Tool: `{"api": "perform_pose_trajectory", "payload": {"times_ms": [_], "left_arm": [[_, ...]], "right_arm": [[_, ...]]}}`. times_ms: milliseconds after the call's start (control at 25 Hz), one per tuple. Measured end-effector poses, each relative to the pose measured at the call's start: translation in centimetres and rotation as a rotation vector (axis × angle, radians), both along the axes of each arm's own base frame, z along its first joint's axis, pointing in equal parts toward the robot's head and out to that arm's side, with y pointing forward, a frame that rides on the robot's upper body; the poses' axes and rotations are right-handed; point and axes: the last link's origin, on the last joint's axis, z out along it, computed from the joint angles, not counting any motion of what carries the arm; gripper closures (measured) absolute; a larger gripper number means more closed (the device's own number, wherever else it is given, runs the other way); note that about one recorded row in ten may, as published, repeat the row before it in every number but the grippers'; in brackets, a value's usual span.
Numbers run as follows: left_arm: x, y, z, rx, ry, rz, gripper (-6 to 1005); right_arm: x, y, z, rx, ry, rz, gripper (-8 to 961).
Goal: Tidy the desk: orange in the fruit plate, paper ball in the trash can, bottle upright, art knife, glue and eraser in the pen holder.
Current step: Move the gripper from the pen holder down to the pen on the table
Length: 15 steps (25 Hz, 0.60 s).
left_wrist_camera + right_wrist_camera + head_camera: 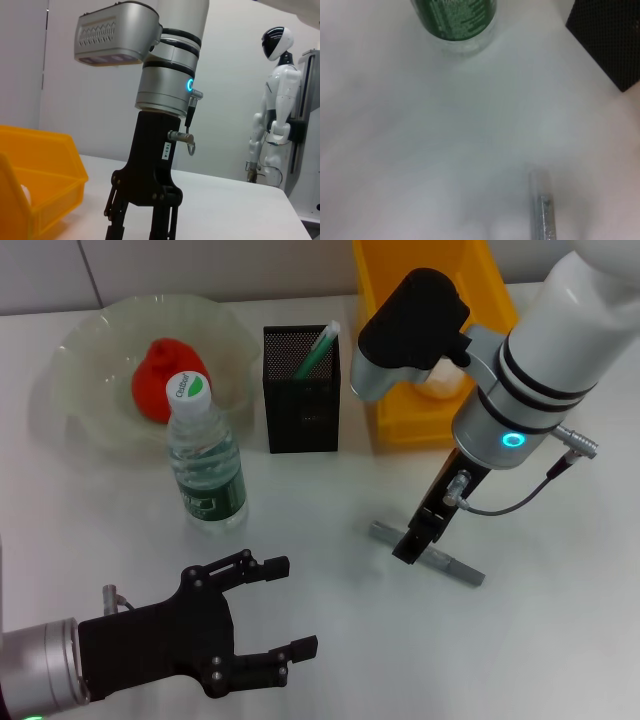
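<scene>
Open left hand (290,605); right hand (408,550) at art knife (428,553).

Orange (160,380) in fruit plate (90,345); bottle (205,465) upright beside it.

Smooth matt white tabletop (560,640); black metal-mesh pen holder (300,400); glossy yellow plastic trash can (395,415); clear plastic bottle (207,465); translucent fruit plate (90,360).

white desk (320,640) | white humanoid robot figure (275,107) by far wall, beyond desk edge
</scene>
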Motion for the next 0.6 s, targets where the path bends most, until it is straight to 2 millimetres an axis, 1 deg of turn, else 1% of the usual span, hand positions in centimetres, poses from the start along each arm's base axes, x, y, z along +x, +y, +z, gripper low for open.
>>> {"api": "perform_pose_trajectory", "payload": {"times_ms": [40,240,600], "left_arm": [[0.0,0.0,0.0,0.0,0.0,0.0,152],[0.0,0.0,0.0,0.0,0.0,0.001,152],[-0.1,-0.2,0.0,0.0,0.0,0.005,152]], "right_arm": [[0.0,0.0,-0.1,-0.001,-0.007,0.004,158],[0.1,-0.2,-0.6,-0.013,-0.028,0.013,312],[0.1,0.1,-1.2,-0.007,-0.036,0.015,336]]}}
